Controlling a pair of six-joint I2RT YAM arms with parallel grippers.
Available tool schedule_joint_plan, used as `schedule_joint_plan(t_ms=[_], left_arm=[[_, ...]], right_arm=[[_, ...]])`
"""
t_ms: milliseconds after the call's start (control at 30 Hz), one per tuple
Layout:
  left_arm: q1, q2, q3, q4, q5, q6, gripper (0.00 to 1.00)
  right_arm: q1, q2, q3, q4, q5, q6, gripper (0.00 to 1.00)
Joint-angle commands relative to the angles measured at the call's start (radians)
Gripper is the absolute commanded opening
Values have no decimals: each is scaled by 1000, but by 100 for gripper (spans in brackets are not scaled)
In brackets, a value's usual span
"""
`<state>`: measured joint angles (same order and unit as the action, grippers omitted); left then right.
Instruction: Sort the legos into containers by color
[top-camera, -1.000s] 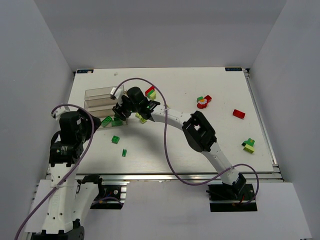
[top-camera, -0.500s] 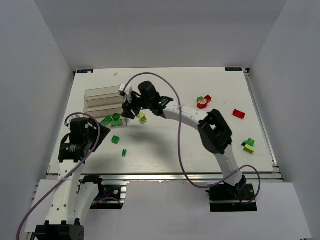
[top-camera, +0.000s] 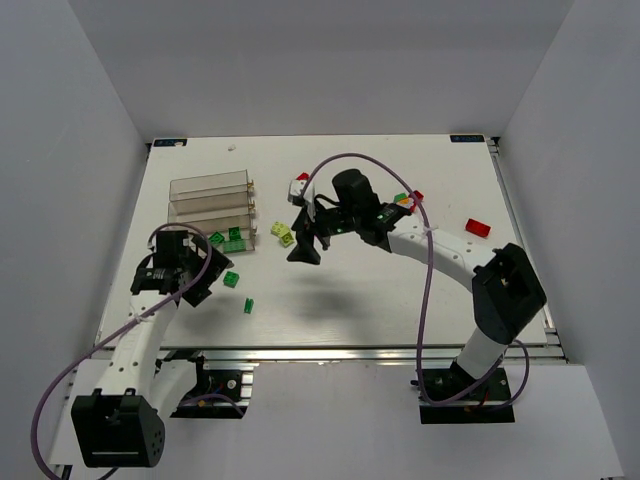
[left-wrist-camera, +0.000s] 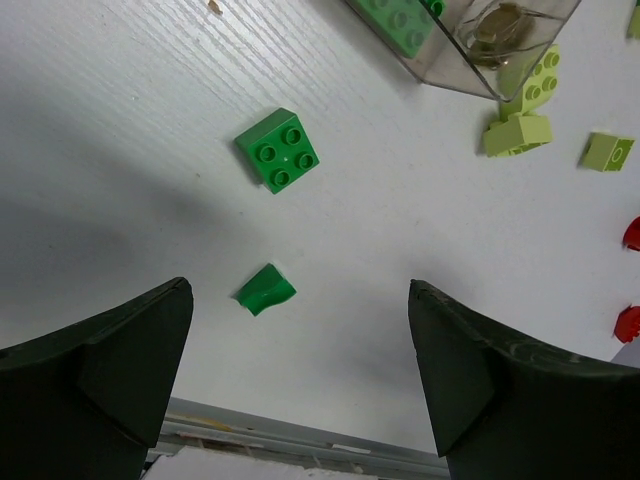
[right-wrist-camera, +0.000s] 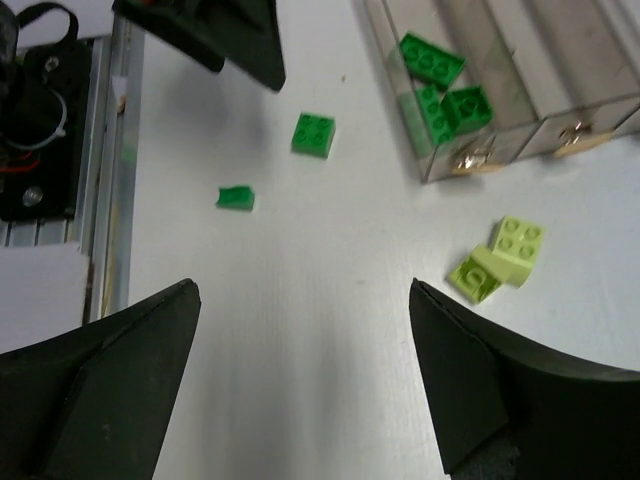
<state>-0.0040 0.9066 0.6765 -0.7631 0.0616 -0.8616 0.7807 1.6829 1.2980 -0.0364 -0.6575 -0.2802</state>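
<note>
Overhead only, red brick (top-camera: 477, 227) at far right; both pairs of jaws spread, empty

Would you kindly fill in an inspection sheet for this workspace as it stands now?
Surface: white table, bricks scattered across it.
Job's things: clear tray with green bricks in its end compartment; loose green brick, small green piece, lime bricks and red brick on the table.
Clutter: nothing seen.
Claws: left claw and right claw open, empty.
Cables: purple cables loop along both arms.
Surroundings: plain grey walls on three sides.
</note>
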Motion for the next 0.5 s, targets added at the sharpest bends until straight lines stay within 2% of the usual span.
schedule_joint_plan(t_ms=[0,167,300,467], left_arm=[[2,17,-12,48,7,9,98],[2,29,-35,71,1,-16,98],[2,57,-41,74,-8,-30,98],[-8,126,-23,70,-39,-17,98]], right_arm=[[-20,-60,-45,-42,-2,-24,90],[-58,-110,-110,-36,-7,1,89],[-69,-140,-138,-48,5,12,80],[-78,-180,-169,-59,13,15,74]])
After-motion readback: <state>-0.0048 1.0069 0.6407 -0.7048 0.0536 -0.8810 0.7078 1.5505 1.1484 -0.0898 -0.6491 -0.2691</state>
